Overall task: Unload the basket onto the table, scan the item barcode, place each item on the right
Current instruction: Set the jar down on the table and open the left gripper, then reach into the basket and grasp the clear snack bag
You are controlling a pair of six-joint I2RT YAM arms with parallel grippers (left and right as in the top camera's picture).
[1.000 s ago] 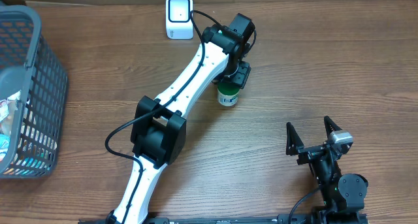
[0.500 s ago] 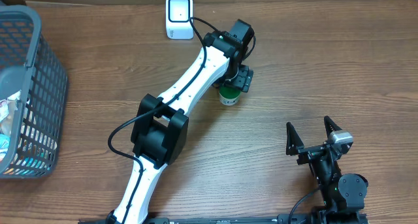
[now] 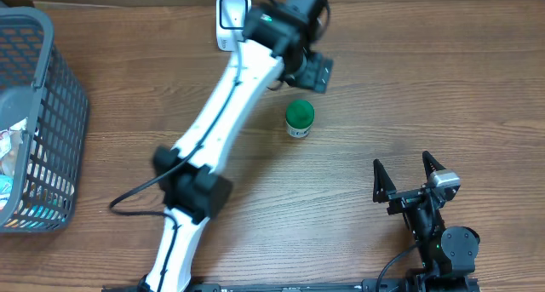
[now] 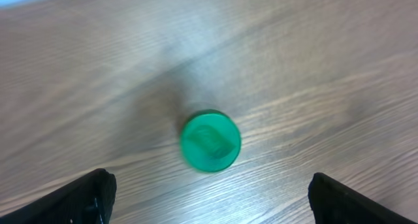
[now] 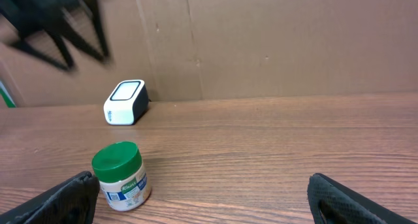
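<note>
Table (image 3: 426, 88), wood grain, two arms working at it.

- Small jar (image 3: 299, 119) is standing upright on the bare wood near the middle of the table, green lid facing up and a white label wrapping its side. Nothing is touching it.
- Left gripper (image 3: 313, 71) is hanging in the air just beyond the jar, toward the far edge, with its arm stretching diagonally across the table. From its own camera, the jaws are standing spread wide, one dark finger (image 4: 91, 194) at each lower corner, and the jar (image 4: 210, 141) is sitting free on the wood between and ahead of them. That view is coming through blurred. The jaws are gripping nothing.
- White scanner (image 3: 232, 21) is sitting at the far edge of the table, near the left arm's wrist and apart from the jar. It is not touching either one.
- Right gripper (image 3: 402, 163) is hanging in the air at the near right side, well apart from the jar, with its jaws spread wide and empty. Its camera is looking across the table, with the jar (image 5: 119, 175) showing at lower left. The scanner (image 5: 125, 101) is sitting behind it against a brown cardboard wall (image 5: 261, 41).
- Grey mesh basket (image 3: 60, 130) is occupying the far left edge, with some packets (image 3: 8, 156) lying inside. I cannot tell what they are.
</note>
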